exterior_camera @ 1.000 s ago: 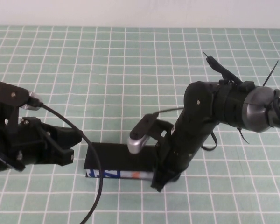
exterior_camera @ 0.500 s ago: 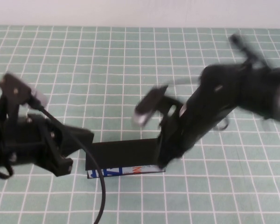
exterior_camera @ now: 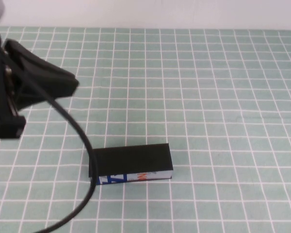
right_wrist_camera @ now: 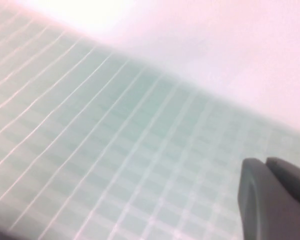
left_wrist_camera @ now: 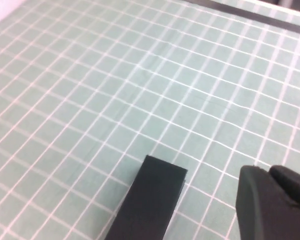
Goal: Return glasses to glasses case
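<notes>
The green-gridded counter (exterior_camera: 223,97) stretches wide, nearly bare. Up at the far left the left gripper (exterior_camera: 48,85) hangs high above it, well apart from the case; whether its fingers are open or closed, I cannot tell. The right gripper (right_wrist_camera: 275,200) shows only in its own wrist view, fully shut. One glasses case (exterior_camera: 131,162) lies lid-down-shut near the front edge, white strip facing us. Glasses: none visible, presumably inside. The risk, I'd judge: that trailing cable (exterior_camera: 82,145) snagging and dragging the case.
</notes>
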